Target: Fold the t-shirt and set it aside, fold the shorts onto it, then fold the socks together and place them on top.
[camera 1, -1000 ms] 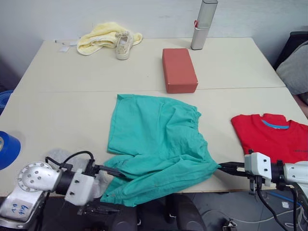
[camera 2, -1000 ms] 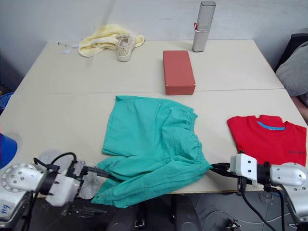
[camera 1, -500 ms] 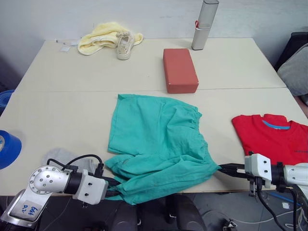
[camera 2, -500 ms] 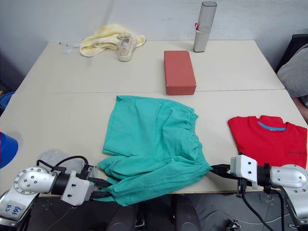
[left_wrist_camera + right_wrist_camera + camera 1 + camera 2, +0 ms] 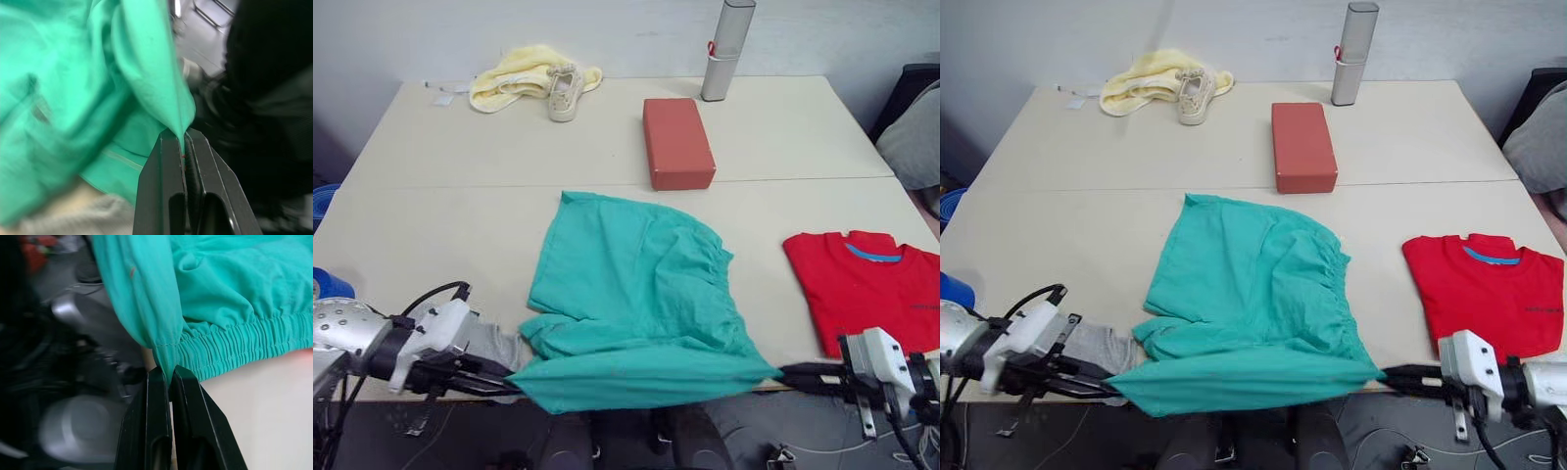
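Left tool (image 5: 509,376) and right tool (image 5: 793,373) each clamp a near corner of the shorts (image 5: 631,294), near leg's side stretched over the counter (image 5: 460,196) edge; t-shirt (image 5: 867,289) folded at right, socks (image 5: 489,345) under left corner. Left wrist: fingers (image 5: 168,161) pinch cloth. Right wrist: fingers (image 5: 156,396) pinch waistband corner. Step: folding shorts; next, likely carry near leg's side forward over the far leg.
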You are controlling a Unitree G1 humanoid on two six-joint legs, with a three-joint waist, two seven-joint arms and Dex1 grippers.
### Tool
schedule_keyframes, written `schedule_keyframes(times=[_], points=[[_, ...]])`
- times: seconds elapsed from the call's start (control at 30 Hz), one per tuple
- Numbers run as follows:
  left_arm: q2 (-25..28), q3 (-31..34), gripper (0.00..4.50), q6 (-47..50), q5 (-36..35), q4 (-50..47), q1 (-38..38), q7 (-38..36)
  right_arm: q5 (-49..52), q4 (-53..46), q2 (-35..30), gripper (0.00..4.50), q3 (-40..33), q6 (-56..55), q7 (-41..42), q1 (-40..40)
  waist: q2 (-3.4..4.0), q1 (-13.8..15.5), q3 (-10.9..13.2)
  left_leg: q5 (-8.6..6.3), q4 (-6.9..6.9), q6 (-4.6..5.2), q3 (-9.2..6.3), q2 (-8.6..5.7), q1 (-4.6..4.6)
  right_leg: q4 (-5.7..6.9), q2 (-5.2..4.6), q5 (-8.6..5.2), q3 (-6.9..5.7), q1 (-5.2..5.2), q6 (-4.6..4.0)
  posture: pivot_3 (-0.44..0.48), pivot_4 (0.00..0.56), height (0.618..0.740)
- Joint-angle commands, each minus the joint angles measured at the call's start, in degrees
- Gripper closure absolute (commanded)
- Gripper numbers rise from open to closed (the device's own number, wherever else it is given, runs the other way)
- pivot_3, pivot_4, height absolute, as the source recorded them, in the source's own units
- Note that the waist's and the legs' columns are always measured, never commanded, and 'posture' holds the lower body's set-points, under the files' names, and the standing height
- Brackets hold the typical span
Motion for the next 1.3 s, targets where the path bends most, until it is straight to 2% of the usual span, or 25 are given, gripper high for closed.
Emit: schedule_keyframes(times=[0.03,0.1,0.2,0.33,0.4,0.5,0.6,0.7,0.8,1.07,1.2,1.3], points=[[0.7,2.0,4.46,3.0,-1.1,1.5,-1.5,-0.7,-0.6,-0.3,-0.3,4.50,-3.4,1.0,-0.2,0.2,0.00,-0.1,0.0,-0.01,0.00,-0.01,0.01,0.00,0.00,-0.01,0.01,-0.01,0.01,0.00,-0.01,0.000,0.150,0.740],[0.4,1.0,4.46,5.4,-2.7,1.8,-4.6,0.3,-0.5,-0.5,0.3,4.50,-3.4,1.3,-0.9,-0.5,-0.02,0.0,0.0,-0.01,0.01,-0.02,0.03,-0.01,0.00,-0.01,0.00,-0.03,0.03,-0.02,-0.05,0.000,0.150,0.740],[-3.4,-3.0,4.46,7.1,-3.9,5.5,-16.8,5.0,2.8,-1.7,0.8,4.50,-3.2,5.5,-4.0,-4.2,-0.01,0.2,0.0,0.01,0.02,-0.01,0.02,-0.06,-0.01,0.02,-0.03,-0.04,0.04,0.00,-0.08,0.000,0.150,0.740],[-9.5,-9.7,4.46,3.6,3.5,15.4,-33.4,9.9,5.2,-1.4,0.3,4.50,-3.3,11.6,-7.1,-9.6,-0.01,0.5,0.0,0.18,0.03,-0.25,0.01,-0.10,-0.05,0.02,-0.04,0.06,0.04,-0.01,0.06,0.000,0.150,0.740],[-14.7,-14.0,4.46,2.1,8.4,23.7,-45.1,13.7,6.0,1.1,0.6,4.50,-2.5,15.6,-10.8,-14.6,-0.05,0.6,0.0,0.20,0.08,-0.29,0.04,-0.10,-0.10,0.02,0.01,0.09,0.04,-0.03,0.11,0.000,0.150,0.740],[-20.1,-18.0,4.46,1.8,12.3,32.2,-54.7,15.0,6.1,4.8,1.9,4.50,-1.0,20.0,-14.7,-20.7,-0.18,0.9,0.0,0.23,0.23,-0.24,0.06,-0.16,-0.17,0.02,0.36,0.21,0.08,-0.02,0.26,0.000,0.150,0.740],[-23.9,-20.2,4.46,2.0,14.5,38.4,-59.9,15.1,5.6,7.4,2.3,4.50,-0.2,22.9,-16.7,-24.5,-0.19,0.7,0.0,0.22,0.24,-0.24,0.25,-0.12,-0.17,-0.04,0.54,0.20,0.17,-0.07,0.28,0.000,0.150,0.740],[-26.9,-22.7,4.46,-2.2,20.3,47.0,-64.4,17.1,2.8,11.0,3.7,4.50,1.8,22.1,-19.2,-29.4,-0.19,0.4,0.0,0.21,0.25,-0.24,0.29,-0.08,-0.28,-0.07,0.65,0.17,0.17,-0.17,0.30,0.000,0.150,0.740],[-29.4,-22.5,4.46,-4.1,22.6,54.1,-67.7,18.7,1.0,13.6,5.5,4.50,4.4,22.1,-20.7,-34.7,-0.20,0.0,0.0,0.23,0.33,-0.24,0.34,-0.10,-0.26,-0.02,0.67,0.18,0.09,-0.18,0.34,0.000,0.150,0.740],[-30.7,-21.8,4.46,-11.9,28.1,67.3,-72.9,20.8,-4.5,21.8,7.9,4.50,10.5,23.9,-24.2,-46.9,-0.20,0.0,0.0,0.28,0.33,-0.33,0.39,-0.02,-0.27,0.18,0.64,0.17,0.16,-0.32,0.32,0.000,0.150,0.740],[-32.2,-22.0,4.46,-17.2,31.8,75.0,-75.2,25.1,-10.4,27.0,10.7,4.50,15.4,21.9,-27.5,-52.2,-0.20,0.0,0.0,0.29,0.37,-0.31,0.42,-0.04,-0.26,0.23,0.61,0.18,0.11,-0.32,0.33,0.000,0.150,0.740],[-34.0,-21.4,4.46,-20.5,32.8,78.7,-75.5,27.0,-13.4,30.6,13.5,4.50,16.2,19.3,-30.9,-55.2,-0.20,0.0,0.0,0.29,0.37,-0.31,0.48,-0.04,-0.28,0.31,0.59,0.18,0.10,-0.42,0.33,0.000,0.150,0.740]])
